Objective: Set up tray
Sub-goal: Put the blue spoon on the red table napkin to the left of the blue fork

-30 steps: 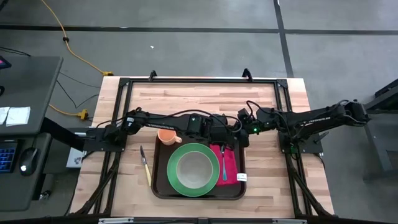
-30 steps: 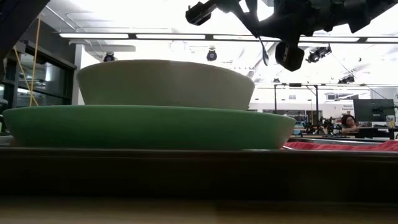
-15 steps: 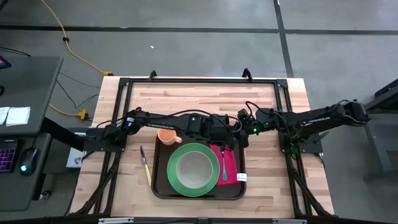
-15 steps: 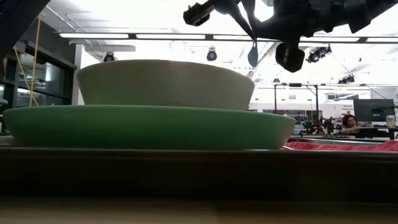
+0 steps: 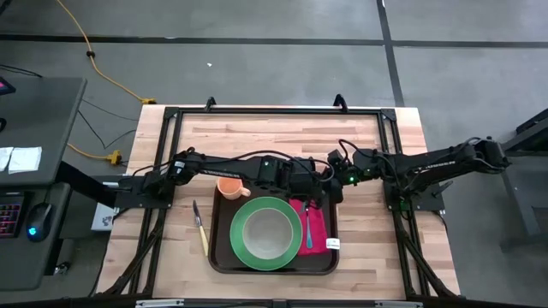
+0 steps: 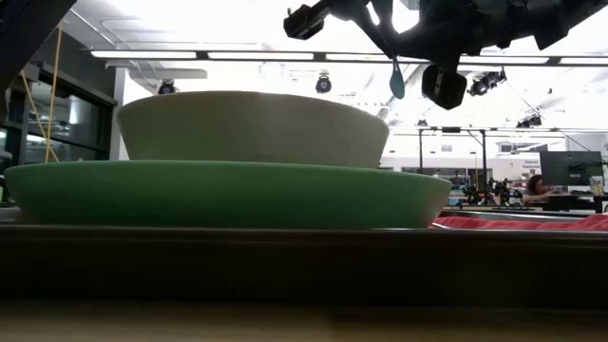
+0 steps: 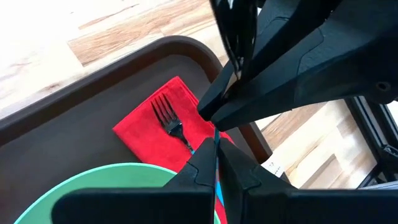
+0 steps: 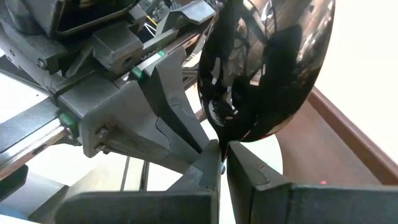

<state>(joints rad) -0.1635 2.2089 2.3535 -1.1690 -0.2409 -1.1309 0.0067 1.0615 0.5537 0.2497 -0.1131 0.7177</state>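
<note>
The dark brown tray (image 5: 221,258) lies mid-table. On it sit a green plate (image 5: 242,250) with a white bowl (image 5: 267,233), an orange cup (image 5: 229,186) and a red napkin (image 5: 319,229) with a fork (image 7: 168,118) lying on it. Above the napkin's far end my left gripper (image 5: 312,193) and my right gripper (image 5: 332,181) meet tip to tip. Both are shut on a teal spoon, whose handle end hangs below them, clear of the tray. My left gripper pinches the spoon's teal handle (image 7: 215,171) between its two fingers, which slant down from the table's left and lie along the handle. The spoon is lifted clear, handle end lowest. My right gripper pinches the spoon's thin neck (image 8: 222,144) right below the bowl (image 8: 267,68), only at its fingertips, coming nearly level from the table's right.
A yellow-handled knife (image 5: 200,229) lies on the wooden table left of the tray. A small white tag (image 5: 332,244) sits at the napkin's near corner. Black frame rails (image 5: 274,109) run round the tabletop.
Both grippers have stayed in place. In the low view the spoon's handle end shows below them, first narrow, now broader, so the spoon has turned a little about its length.
</note>
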